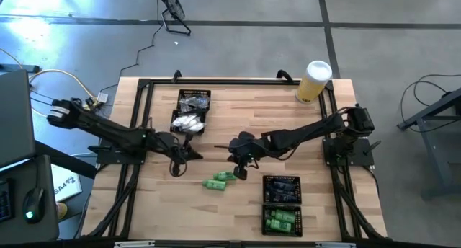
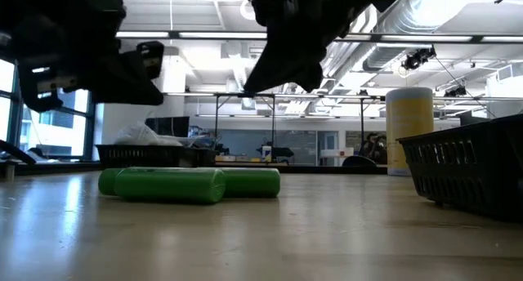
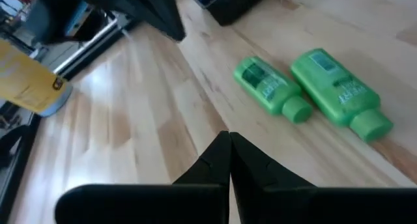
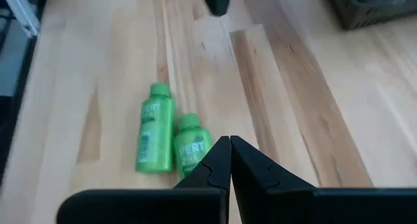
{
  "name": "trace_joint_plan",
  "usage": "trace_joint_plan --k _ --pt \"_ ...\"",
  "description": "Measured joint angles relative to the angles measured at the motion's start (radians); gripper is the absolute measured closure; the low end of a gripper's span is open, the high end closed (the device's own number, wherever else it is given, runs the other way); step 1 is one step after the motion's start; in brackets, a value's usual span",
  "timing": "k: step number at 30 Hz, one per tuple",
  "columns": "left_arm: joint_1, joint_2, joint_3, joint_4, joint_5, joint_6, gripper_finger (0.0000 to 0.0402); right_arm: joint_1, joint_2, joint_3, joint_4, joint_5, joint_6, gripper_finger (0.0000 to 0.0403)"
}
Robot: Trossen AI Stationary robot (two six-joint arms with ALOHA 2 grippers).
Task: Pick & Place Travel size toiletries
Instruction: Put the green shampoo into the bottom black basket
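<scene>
On the wooden surface (image 1: 238, 212), near the middle toward the front edge: two green bottles (image 1: 218, 181) lying on their sides, close beside each other, caps pointing the same way. Just above and behind them, the right claw (image 1: 240, 171), fingers pressed together, holding nothing. To the left of the bottles, the left claw (image 1: 176, 164), likewise closed tight and empty, hanging above bare wood. At the front right, a black mesh tray (image 1: 282, 204) in two compartments: more green bottles (image 1: 281, 220) in the compartment nearer the front edge, dark items in the other, too small to identify. Toward the back left, a second black mesh tray (image 1: 191, 111), white crinkly packets (image 1: 188, 122) in its nearer compartment, dark items in the farther one. At the back right corner, a tall yellow cylinder (image 1: 313, 82) with a white lid, standing upright, well apart from the bottles.
</scene>
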Motion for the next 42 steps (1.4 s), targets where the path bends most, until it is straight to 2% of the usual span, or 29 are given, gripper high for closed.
trace_joint_plan --k 6,15,20,24,28,37,42 --pt "0.000 -0.236 0.000 -0.218 -0.044 0.023 0.0402 -0.002 0.023 0.009 -0.018 -0.003 0.029 0.0400" --pt "0.000 -0.578 0.000 -0.498 -0.148 0.050 0.0402 -0.002 0.142 0.182 -0.073 0.028 -0.073 0.0400" --pt "0.000 -0.738 -0.001 -0.617 -0.185 0.068 0.0402 -0.002 0.166 0.238 -0.255 0.020 -0.073 0.0400" --pt "0.000 -0.843 0.000 -0.690 -0.214 0.070 0.0402 0.007 0.166 0.243 -0.320 -0.046 -0.048 0.0400" --pt "0.000 -0.908 0.000 -0.743 -0.233 0.072 0.0402 0.020 0.166 0.244 -0.302 -0.138 -0.054 0.0400" --pt "0.000 -0.939 0.000 -0.752 -0.237 0.067 0.0402 0.018 0.166 0.244 -0.298 -0.128 -0.061 0.0398" --pt "0.000 -0.939 0.000 -0.758 -0.237 0.065 0.0402 0.023 0.166 0.244 -0.298 -0.127 -0.075 0.0358"
